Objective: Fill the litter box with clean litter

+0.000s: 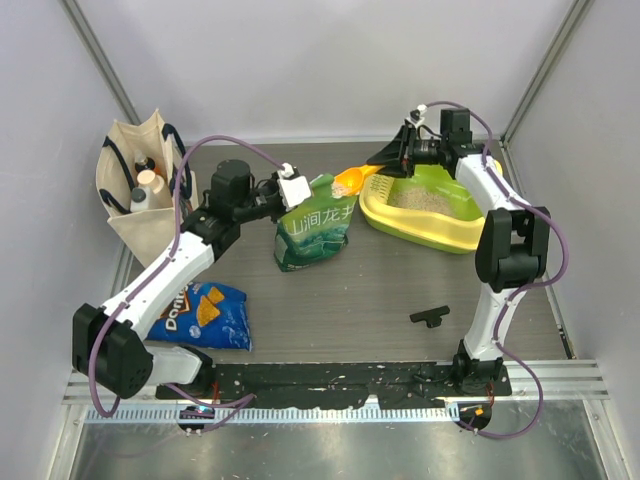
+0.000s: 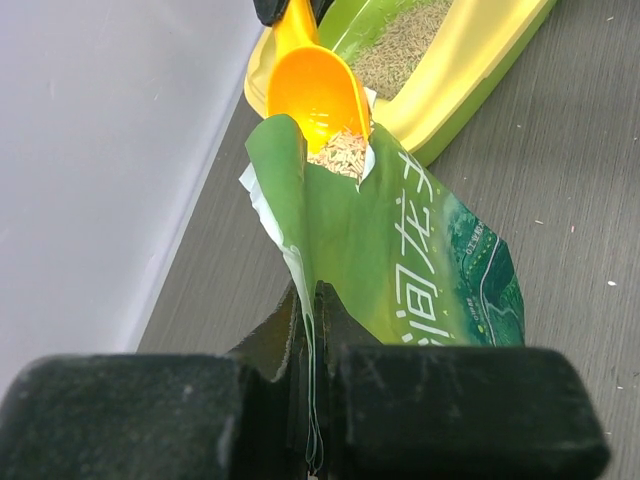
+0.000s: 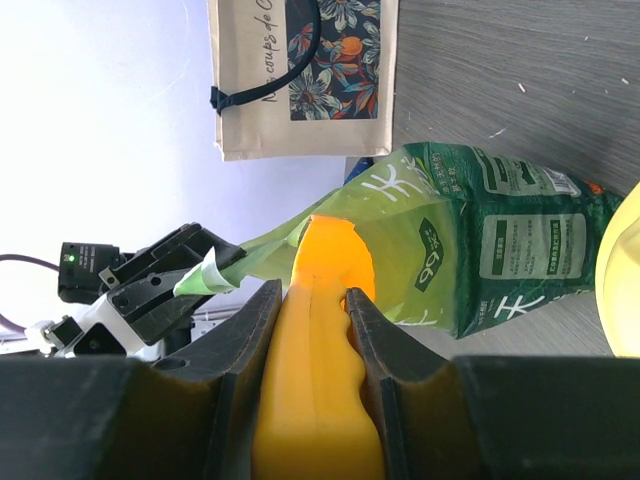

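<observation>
The litter box (image 1: 440, 238), yellow rim and lime-green basin, sits at the back right with clean litter (image 1: 425, 198) lying in it. To its left a green pouch (image 1: 315, 235) stands open. My left gripper (image 2: 312, 300) is shut on the pouch's (image 2: 400, 260) top edge and holds its mouth up. My right gripper (image 3: 312, 300) is shut on the handle of the orange scoop (image 3: 320, 380). The scoop's bowl (image 2: 315, 95) dips into the pouch mouth, with beige granules (image 2: 338, 155) at its tip. The litter box (image 2: 470, 70) lies just to the right of the pouch.
A cream tote bag (image 1: 140, 185) holding bottles stands at the back left. A blue Doritos bag (image 1: 205, 315) lies near the left arm's base. A small black part (image 1: 430, 317) rests on the table in front of the right arm.
</observation>
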